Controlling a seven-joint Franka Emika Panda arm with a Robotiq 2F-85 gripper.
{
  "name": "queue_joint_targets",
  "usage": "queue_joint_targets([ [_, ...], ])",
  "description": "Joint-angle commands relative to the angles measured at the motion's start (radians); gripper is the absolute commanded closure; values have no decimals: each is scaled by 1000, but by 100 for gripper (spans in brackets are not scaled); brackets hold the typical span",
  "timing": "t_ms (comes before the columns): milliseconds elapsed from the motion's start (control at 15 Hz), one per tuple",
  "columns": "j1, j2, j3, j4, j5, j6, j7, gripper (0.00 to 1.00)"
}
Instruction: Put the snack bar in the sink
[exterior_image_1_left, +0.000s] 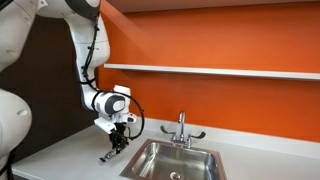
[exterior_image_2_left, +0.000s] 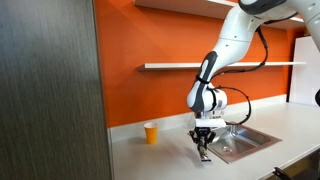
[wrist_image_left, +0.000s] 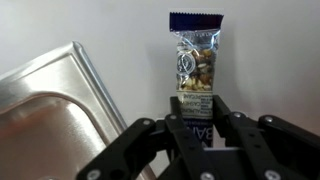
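Note:
The snack bar (wrist_image_left: 196, 62) is a clear wrapper with dark ends, and nuts show through it. In the wrist view my gripper (wrist_image_left: 200, 110) has both fingers pressed against the bar's lower end. In both exterior views the gripper (exterior_image_1_left: 118, 138) (exterior_image_2_left: 203, 138) points down over the white counter. The bar (exterior_image_1_left: 108, 154) (exterior_image_2_left: 204, 152) hangs from it, its far end at or just above the counter. The stainless steel sink (exterior_image_1_left: 150, 152) (exterior_image_2_left: 252, 140) lies just beside the gripper. Its rim also shows in the wrist view (wrist_image_left: 60, 80).
A chrome faucet (exterior_image_1_left: 181, 128) with two lever handles stands behind the basin. A small orange cup (exterior_image_2_left: 151, 133) stands on the counter near the orange wall. A white shelf (exterior_image_1_left: 220, 70) runs along the wall above. A dark wood-grain panel (exterior_image_2_left: 50, 90) fills one side.

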Motion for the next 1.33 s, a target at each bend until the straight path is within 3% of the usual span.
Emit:
queue_joint_targets([
  [0, -40, -72, -6, -73, -4, 29, -25, 90],
  [867, -213, -97, 7, -72, 49, 50, -222, 90],
  [933, -181, -69, -16, -60, 19, 37, -167, 65],
  [1267, -193, -71, -13, -59, 23, 42, -187, 65],
])
